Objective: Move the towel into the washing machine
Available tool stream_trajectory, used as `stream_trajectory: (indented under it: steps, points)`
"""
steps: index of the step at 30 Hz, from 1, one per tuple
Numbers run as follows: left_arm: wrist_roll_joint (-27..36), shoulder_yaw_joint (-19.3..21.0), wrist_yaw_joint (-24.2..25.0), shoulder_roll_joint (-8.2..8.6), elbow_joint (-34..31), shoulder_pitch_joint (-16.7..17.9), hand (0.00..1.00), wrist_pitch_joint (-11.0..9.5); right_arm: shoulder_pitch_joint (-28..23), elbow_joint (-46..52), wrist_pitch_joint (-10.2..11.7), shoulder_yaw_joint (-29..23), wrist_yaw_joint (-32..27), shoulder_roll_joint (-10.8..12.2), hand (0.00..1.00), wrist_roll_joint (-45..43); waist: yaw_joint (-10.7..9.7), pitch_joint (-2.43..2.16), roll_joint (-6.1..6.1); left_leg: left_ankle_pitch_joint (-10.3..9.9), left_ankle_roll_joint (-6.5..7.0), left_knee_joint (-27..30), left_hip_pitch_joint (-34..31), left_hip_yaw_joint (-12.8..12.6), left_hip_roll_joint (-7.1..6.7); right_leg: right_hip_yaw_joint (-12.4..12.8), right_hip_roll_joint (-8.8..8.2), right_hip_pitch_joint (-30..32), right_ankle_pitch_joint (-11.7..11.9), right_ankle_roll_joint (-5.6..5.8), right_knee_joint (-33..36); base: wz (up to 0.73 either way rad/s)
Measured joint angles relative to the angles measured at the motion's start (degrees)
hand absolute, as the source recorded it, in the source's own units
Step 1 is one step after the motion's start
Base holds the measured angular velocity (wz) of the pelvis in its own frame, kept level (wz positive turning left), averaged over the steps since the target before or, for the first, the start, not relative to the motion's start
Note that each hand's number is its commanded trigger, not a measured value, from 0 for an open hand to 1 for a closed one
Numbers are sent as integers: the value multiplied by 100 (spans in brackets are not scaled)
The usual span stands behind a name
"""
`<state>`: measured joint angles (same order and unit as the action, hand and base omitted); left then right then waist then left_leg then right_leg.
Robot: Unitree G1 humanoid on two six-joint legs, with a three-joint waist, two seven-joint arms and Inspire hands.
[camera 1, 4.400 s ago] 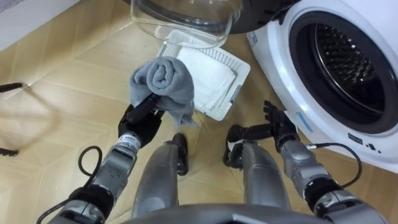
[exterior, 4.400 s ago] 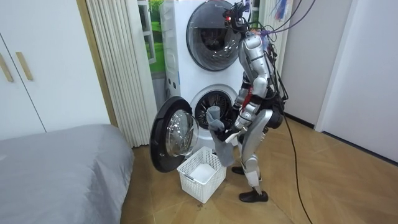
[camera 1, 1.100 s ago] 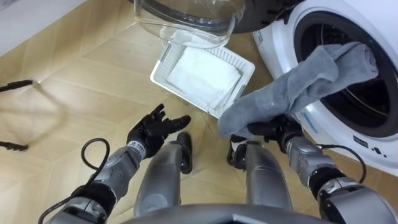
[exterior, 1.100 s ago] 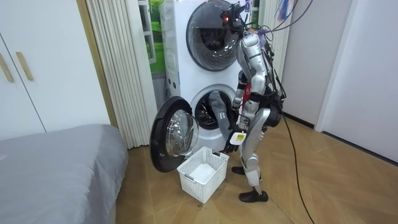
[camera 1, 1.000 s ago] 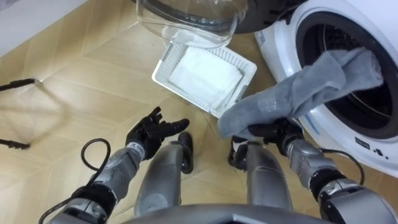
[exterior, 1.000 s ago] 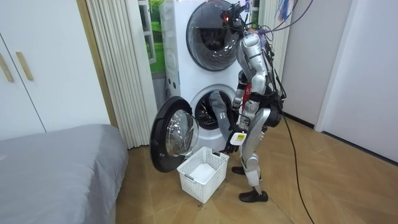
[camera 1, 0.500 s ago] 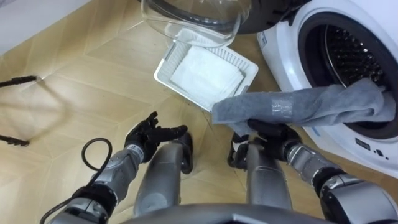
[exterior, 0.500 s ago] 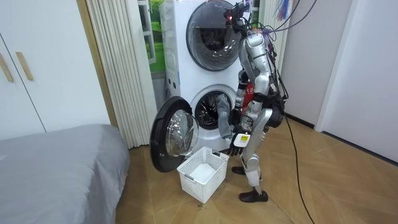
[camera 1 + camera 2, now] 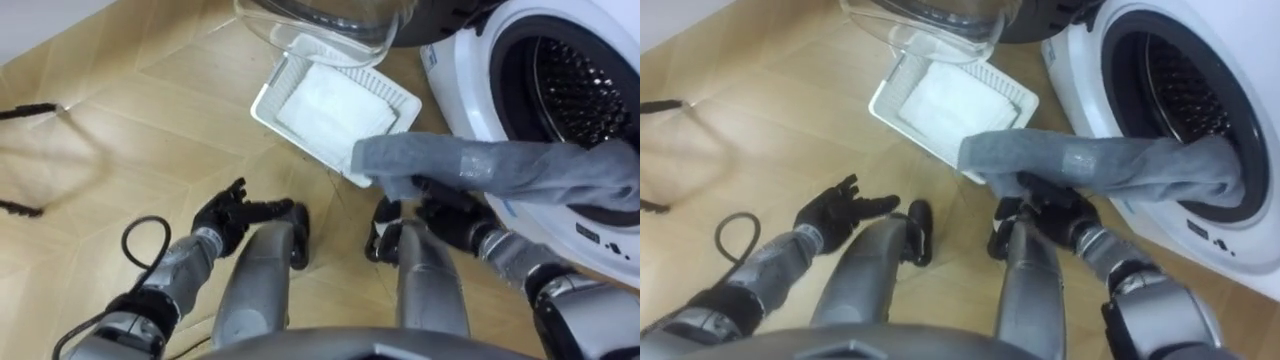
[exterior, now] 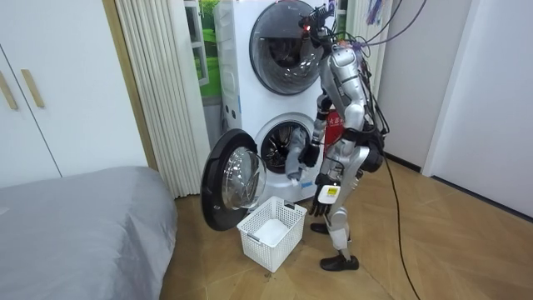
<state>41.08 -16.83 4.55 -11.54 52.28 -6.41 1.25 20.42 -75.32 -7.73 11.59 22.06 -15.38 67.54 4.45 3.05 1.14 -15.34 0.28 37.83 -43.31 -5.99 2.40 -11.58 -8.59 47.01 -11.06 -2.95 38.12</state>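
- The towel [image 9: 500, 168] is running off the left eye view's right edge, so its far end is being cut away there.
- It is draping over the right hand [image 9: 445, 205] that is clutching it, hiding the hand's upper side.
- The washing machine [image 9: 465, 80] and its open door [image 9: 320, 25] are being cropped by the top edge.
- The door is covering the far corner of the basket [image 9: 275, 120].

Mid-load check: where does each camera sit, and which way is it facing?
Left eye view: on the head, looking down at the floor, basket and washer. It shows both arms, the left hand open and the right hand gripping the towel.
Right eye view: beside it, with the same downward look at the same arms.
Room view: off in the room past the bed, facing the washer's open door. It shows the whole robot.
Shared: the towel at the washer's opening.
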Motion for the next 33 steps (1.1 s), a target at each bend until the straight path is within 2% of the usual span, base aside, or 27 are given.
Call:
stream_trajectory:
  steps: [2, 4, 5, 6, 7, 9, 10, 12, 16, 20, 21, 22, 24, 29, 31, 33]
  points:
    - [9, 58, -60, -77, -102, 44, 0, -3, 103, 23, -98, -246, -61, -128, 100, 107, -15, -12, 110, 6, 10, 6, -18, -29, -12, 44, 0, 37, 12, 14, 20, 0]
    - [72, 179, -173, -268, -427, 263, 0, -32, 149, 218, -241, -633, -94, -378, 100, 349, -128, -22, 280, -7, 26, 6, -17, -37, -12, 24, 17, 18, 16, 20, 34, 0]
    - [94, 249, -191, -305, -478, 301, 0, -32, 157, 266, -242, -716, -110, -449, 100, 409, -152, -25, 329, -9, 30, 11, -17, -34, -12, 26, 20, 12, 19, 25, 34, 0]
    - [90, 403, -256, -380, -592, 386, 0, -37, 199, 349, -248, -922, -193, -579, 100, 460, -192, -35, 442, -14, 37, 27, -17, -34, -13, 28, 26, 10, 27, 35, 34, 0]
    - [90, 508, -340, -448, -623, 426, 0, -46, 285, 379, -254, -1021, -286, -701, 100, 560, -236, -61, 546, -17, 43, 50, -23, -34, -10, 31, 44, 7, 36, 46, 31, -3]
    - [94, 542, -461, -528, -620, 484, 0, -41, 367, 437, -275, -1194, -453, -819, 100, 689, -307, -114, 642, -36, 67, 95, -41, -31, 7, 32, 62, -7, 49, 63, 19, -2]
    - [93, 538, -516, -531, -624, 498, 0, -27, 430, 466, -310, -1302, -535, -893, 100, 700, -312, -127, 662, -54, 87, 140, -59, -21, 14, 24, 67, -20, 60, 80, 7, 0]
    - [85, 548, -563, -531, -670, 498, 0, 2, 444, 476, -382, -1313, -746, -962, 100, 697, -299, -116, 684, -73, 118, 193, -114, -5, 10, 25, 61, -6, 73, 105, 34, 8]
    - [75, 731, -762, -534, -919, 617, 0, 20, 375, 671, -487, -1555, -1106, -963, 100, 724, -317, -117, 738, -110, 182, 272, -188, -18, -14, 63, 37, 30, 68, 171, 66, 3]
    - [100, 762, -980, -548, -1191, 612, 0, 3, 476, 676, -487, -1597, -1523, -963, 100, 963, -329, -116, 773, -116, 209, 296, -264, -60, -19, 65, 2, 110, 66, 203, 71, 4]
    - [96, 759, -1060, -527, -1190, 605, 0, 3, 531, 681, -487, -1597, -1689, -963, 69, 1069, -333, -115, 775, -122, 221, 297, -268, -88, -17, 75, 0, 120, 70, 210, 72, -5]
    - [72, 759, -1130, -513, -1190, 603, 0, 2, 543, 747, -486, -1599, -1891, -965, 0, 1118, -344, -115, 776, -127, 230, 299, -276, -91, -17, 55, -14, 123, 70, 211, 70, -3]
    - [51, 765, -1219, -492, -1189, 603, 0, 0, 559, 841, -486, -1649, -2167, -965, 0, 1130, -377, -114, 776, -131, 235, 295, -290, -93, -15, 43, -18, 127, 67, 216, 64, 0]
    - [46, 760, -1528, -394, -1196, 622, 0, -39, 749, 903, -469, -2139, -3034, -966, 0, 1202, -470, -115, 774, -142, 256, 278, -297, -132, -20, 47, -34, 128, 47, 251, 66, 0]
    - [41, 759, -1684, -343, -1242, 626, 0, -44, 834, 905, -353, -2325, -3544, -969, 0, 1431, -529, -114, 770, -151, 270, 279, -301, -144, -17, 48, -33, 132, 39, 261, 62, 0]
    - [24, 757, -1768, -313, -1299, 608, 0, -45, 892, 899, -344, -2371, -3916, -969, 0, 1574, -558, -112, 763, -156, 276, 283, -302, -160, -16, 60, -32, 143, 38, 263, 64, -2]
